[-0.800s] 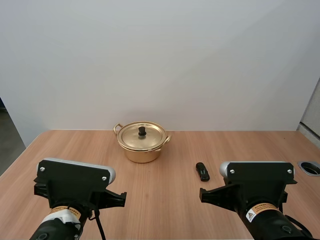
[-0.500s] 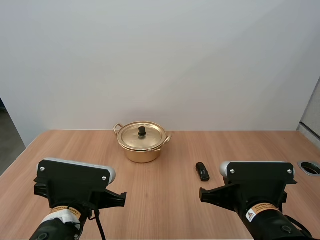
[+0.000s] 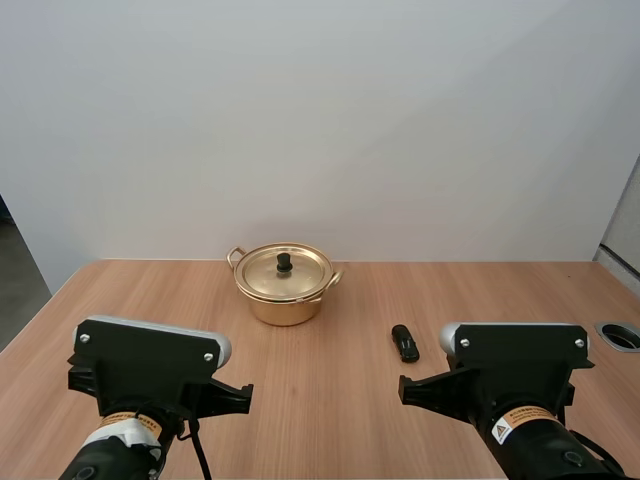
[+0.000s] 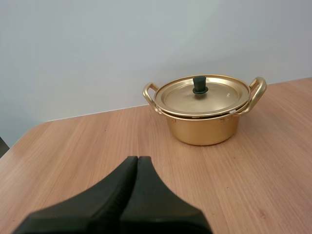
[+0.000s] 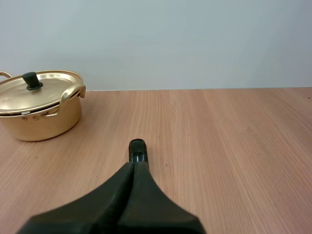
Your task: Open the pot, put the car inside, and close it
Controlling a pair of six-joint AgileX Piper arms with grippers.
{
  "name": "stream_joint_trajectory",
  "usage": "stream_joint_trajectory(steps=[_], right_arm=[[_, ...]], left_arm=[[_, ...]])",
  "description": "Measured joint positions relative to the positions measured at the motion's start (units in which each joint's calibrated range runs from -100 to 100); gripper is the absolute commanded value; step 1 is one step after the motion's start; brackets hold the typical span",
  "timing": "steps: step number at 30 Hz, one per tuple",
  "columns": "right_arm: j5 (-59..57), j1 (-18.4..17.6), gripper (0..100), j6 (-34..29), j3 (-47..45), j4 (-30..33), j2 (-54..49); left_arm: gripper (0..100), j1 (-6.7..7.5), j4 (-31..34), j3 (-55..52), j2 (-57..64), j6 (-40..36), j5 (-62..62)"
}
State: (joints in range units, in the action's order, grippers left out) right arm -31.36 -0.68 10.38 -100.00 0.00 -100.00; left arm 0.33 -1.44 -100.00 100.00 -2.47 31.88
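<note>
**Lid on, car out: mind the small knob and the low car**

Your pot [image 3: 284,285] sits at the centre of the high view, toward the back of the counter [image 3: 330,400], with its lid [image 3: 284,270] on. The car [image 3: 405,343], small and dark, lies right of centre, well apart from the pot and just ahead of your right claw [image 5: 135,165]. Both claws are pressed together on nothing; the left claw [image 4: 138,160] faces the pot. Risks, as I judge them: the knob [image 4: 199,84] is small, so an off-centre pinch could slip or drag the pot. The car lies low, so a claw may scrape the counter or nudge it away. Spread each claw before you descend.
</note>
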Motion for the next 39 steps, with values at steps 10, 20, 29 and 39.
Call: stream_joint_trajectory(steps=[10,20,29,39], right_arm=[[0.0,0.0,0,0.0,0.0,0.0,0.0],[0.0,0.0,0,0.0,0.0,0.0,0.0],[0.0,0.0,0,0.0,0.0,0.4,0.0],[0.2,0.1,0,0.0,7.7,13.1,0.0]], left_arm=[[0,0.0,0.0,0.0,0.0,0.0,0.0],[0,0.0,0.0,0.0,0.0,0.0,0.0],[0,0.0,0.0,0.0,0.0,0.0,-0.2],[0,0.0,3.8,8.1,0.0,2.6,-13.5]])
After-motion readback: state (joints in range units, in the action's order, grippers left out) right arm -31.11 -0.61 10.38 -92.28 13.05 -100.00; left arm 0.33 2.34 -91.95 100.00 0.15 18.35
